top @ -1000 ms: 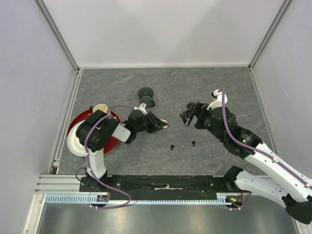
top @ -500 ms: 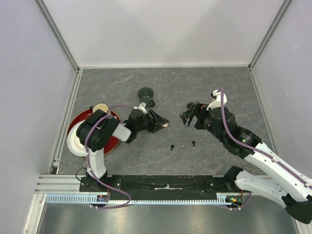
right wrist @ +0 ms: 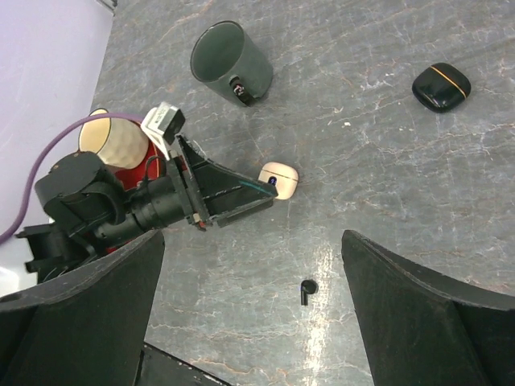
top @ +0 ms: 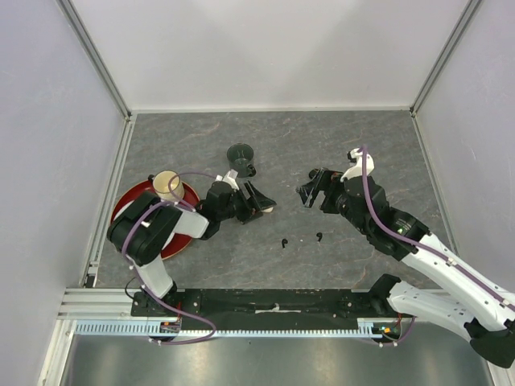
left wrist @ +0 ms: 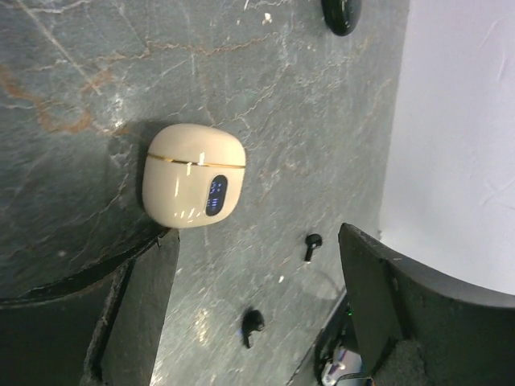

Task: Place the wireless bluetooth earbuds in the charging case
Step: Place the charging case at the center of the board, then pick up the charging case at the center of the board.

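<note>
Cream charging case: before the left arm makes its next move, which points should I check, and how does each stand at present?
1. Cream case not clamped by the left jaws, which stand apart: ok.
2. Cream case lid open for inserting: not ok, shut along its gold seam.
3. Black earbuds found: ok, two lie loose on the table.
4. Cream-white earbuds found: cannot tell, none shows.
5. Right jaws apart and empty: ok.
6. Black case lid open: not ok, shut.
</note>
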Motion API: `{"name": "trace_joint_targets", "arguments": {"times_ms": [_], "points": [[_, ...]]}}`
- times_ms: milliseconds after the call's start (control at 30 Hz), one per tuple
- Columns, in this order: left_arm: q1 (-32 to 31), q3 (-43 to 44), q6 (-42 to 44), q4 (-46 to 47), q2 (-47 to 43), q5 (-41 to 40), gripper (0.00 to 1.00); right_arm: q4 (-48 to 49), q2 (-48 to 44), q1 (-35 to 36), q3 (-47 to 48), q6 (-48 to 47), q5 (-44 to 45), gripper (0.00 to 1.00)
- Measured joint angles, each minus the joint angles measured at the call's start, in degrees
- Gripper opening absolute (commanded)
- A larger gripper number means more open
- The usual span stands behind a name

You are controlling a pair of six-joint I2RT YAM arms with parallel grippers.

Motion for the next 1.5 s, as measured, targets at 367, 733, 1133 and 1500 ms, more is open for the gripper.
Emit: {"name": "trace_joint_targets", "arguments": {"times_ms": [367,733,1133,1500], "points": [[0.0,-1.2,8.8,-11.7,-8.0,-1.3,0.89,-2.7,2.5,-2.0,0.0,1.0,5.5,0.98],[0.0,-4.3,19.5,-19.6,-28.9,0.4,0.89,1.1,14.5,-17.6,0.3,-13.4,-3.5,0.98],[0.0,-19.6,24.0,-21.7,-56.3,4.4,0.90,11.9,39.5,-25.1,2.7,-31.0,-12.8,0.93],[0.0,-21.1,29.2,-27.7,-74.6,-0.5,1.00,19.6,54.5,-25.1,11.0,-41.8,-12.7,0.83]]}}
